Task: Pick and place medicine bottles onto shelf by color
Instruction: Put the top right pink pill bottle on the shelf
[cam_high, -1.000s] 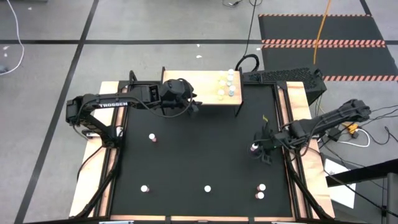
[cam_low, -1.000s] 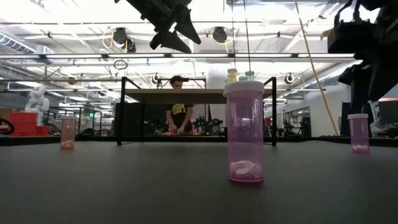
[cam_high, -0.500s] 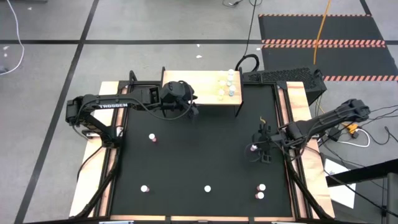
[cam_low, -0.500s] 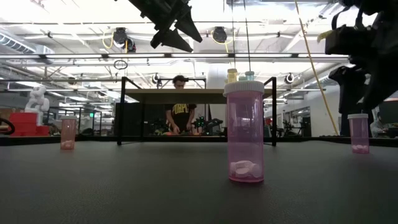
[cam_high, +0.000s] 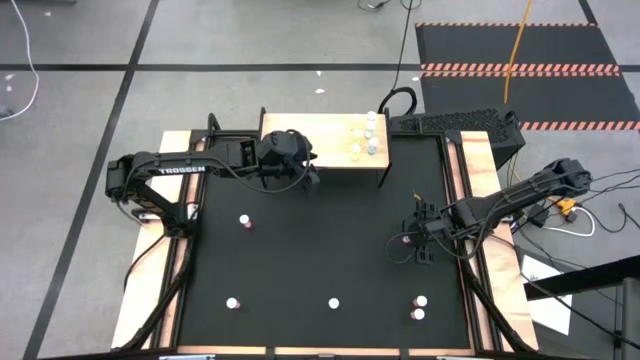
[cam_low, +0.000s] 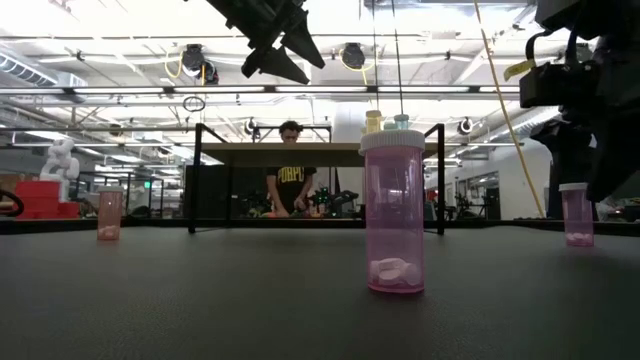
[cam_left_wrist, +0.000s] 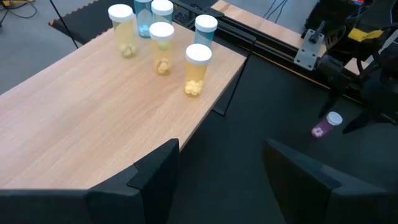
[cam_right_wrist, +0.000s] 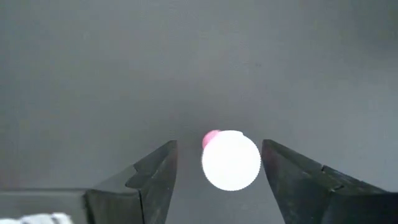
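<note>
A pink medicine bottle with a white cap stands upright on the black mat near the table's right side. My right gripper hovers over it, open, pointing down, with one finger on either side of the cap and touching nothing. My left gripper is open and held in the air at the near edge of the tan wooden shelf. Several yellow and blue bottles stand upright on the shelf's right end.
More white-capped bottles stand loose on the mat: one at the left, one near the middle of the near edge, one at the near left, two at the near right. A person stands beyond the table.
My right gripper has shifted a little toward the table's left edge and come lower over the pink bottle, which has stayed in place. The left arm has kept still.
</note>
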